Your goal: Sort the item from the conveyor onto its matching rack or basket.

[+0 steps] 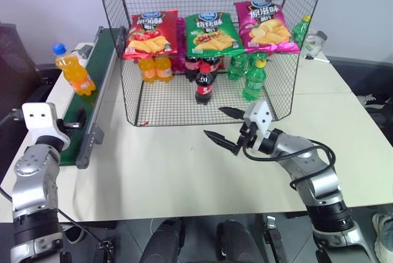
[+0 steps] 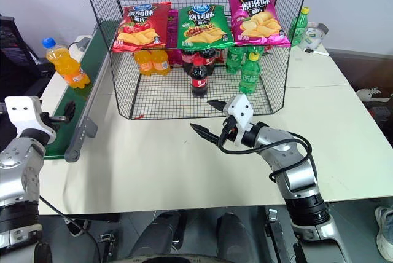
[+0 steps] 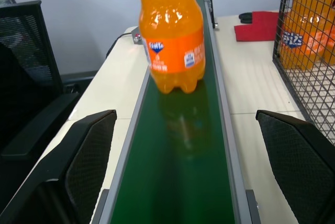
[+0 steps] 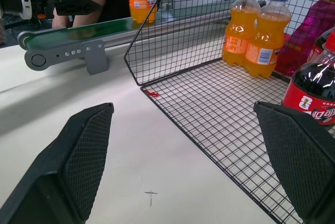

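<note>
So the orange bottle (image 3: 170, 33) is standing upright on the belt (image 3: 178, 166), straight ahead of my left gripper (image 3: 196, 171), which sits at the near end with jaws wide open and nothing in them. Bottle's axis is vertical, so a side grab looks right to me. Left arm is clearly the closer one; my right gripper (image 1: 228, 126) is over by the cage (image 1: 202, 100) front, also open and empty. Head views show the blue cap (image 1: 59, 48), while the left wrist view crops it. Right wrist view catches two orange bottles (image 4: 256, 30) already in the cage.
</note>
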Robot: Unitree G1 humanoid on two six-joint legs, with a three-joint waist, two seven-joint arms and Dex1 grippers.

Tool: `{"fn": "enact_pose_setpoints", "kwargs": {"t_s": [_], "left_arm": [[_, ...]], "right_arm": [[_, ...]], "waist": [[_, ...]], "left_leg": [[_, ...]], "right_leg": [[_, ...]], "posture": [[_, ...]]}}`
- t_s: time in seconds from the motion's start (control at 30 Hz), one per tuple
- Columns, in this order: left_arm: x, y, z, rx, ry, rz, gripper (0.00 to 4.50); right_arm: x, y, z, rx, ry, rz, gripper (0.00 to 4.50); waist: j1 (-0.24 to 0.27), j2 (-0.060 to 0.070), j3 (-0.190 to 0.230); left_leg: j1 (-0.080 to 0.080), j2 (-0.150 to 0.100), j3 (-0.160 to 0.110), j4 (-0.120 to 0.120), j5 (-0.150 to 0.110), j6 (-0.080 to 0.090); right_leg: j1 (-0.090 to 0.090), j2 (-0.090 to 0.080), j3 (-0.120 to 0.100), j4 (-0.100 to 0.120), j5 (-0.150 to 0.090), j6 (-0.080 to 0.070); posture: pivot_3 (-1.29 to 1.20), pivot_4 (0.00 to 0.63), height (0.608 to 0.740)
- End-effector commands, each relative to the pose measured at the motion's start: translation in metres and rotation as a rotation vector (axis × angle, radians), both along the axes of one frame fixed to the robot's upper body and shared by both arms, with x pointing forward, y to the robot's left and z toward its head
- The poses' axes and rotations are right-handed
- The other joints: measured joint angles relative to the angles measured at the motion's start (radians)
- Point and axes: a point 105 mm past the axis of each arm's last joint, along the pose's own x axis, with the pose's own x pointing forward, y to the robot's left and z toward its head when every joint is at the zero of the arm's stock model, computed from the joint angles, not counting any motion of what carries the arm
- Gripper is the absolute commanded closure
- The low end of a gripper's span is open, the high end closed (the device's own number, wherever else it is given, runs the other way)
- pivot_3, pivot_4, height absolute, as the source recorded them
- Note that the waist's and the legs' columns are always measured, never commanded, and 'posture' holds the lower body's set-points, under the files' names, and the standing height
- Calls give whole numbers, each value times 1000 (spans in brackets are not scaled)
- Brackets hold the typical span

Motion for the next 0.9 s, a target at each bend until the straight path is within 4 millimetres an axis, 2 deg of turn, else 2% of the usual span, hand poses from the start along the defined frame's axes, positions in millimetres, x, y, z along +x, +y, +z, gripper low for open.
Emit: {"fn": "enact_pose_setpoints", "kwargs": {"t_s": [0.03,0.47,0.9], "left_arm": [[-6,9,20,10,-88,27,27],[-11,18,32,-54,-165,59,27],[-10,16,38,-70,-188,38,27]], "right_arm": [[-4,4,15,10,-59,19,0],[-3,4,16,11,-59,19,0],[-4,5,15,13,-57,18,0]], "waist": [[0,0,0],[0,0,0],[0,0,0]], "left_leg": [[0,0,0,0,0,0],[0,0,0,0,0,0],[0,0,0,0,0,0]], "right_leg": [[0,0,0,0,0,0],[0,0,0,0,0,0],[0,0,0,0,0,0]], "posture": [[0,150,740],[0,150,740],[0,150,740]]}}
